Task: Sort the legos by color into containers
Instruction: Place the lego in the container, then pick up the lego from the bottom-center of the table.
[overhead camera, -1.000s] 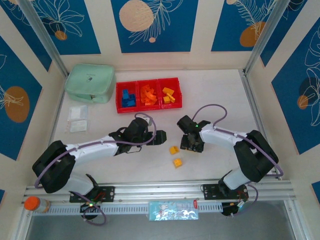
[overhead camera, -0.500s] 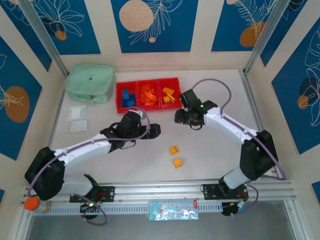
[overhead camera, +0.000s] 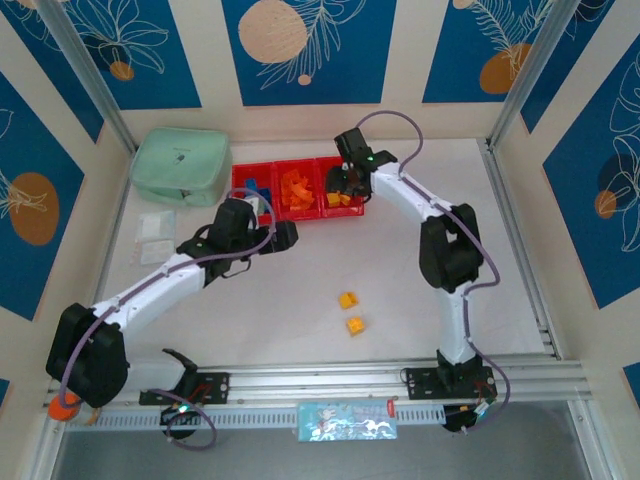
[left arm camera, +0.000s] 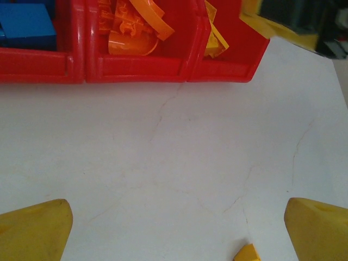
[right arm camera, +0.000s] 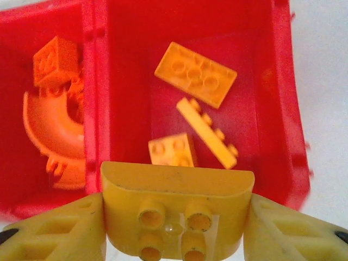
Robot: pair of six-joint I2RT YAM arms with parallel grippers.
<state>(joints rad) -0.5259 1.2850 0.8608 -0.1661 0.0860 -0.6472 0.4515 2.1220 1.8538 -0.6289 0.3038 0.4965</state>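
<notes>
Containers (overhead camera: 312, 215) bright red, upper middle of top view. Legos inside: blue ones (left arm camera: 27, 27) left bin, orange ones (overhead camera: 297, 188) middle, yellow ones (right arm camera: 196, 73) right. Two loose bricks (overhead camera: 348, 299) lower centre on off-white worktop (overhead camera: 250, 310), yellow-orange. Held brick (right arm camera: 176, 190) yellow, same shade as right claw (right arm camera: 174, 228) fingers (right arm camera: 54, 234). Pouch (overhead camera: 180, 165) upper left, mint green. Walls (overhead camera: 310, 50) blue, cream stripes, peach discs, white leaf outlines, pretty loud tbh.
</notes>
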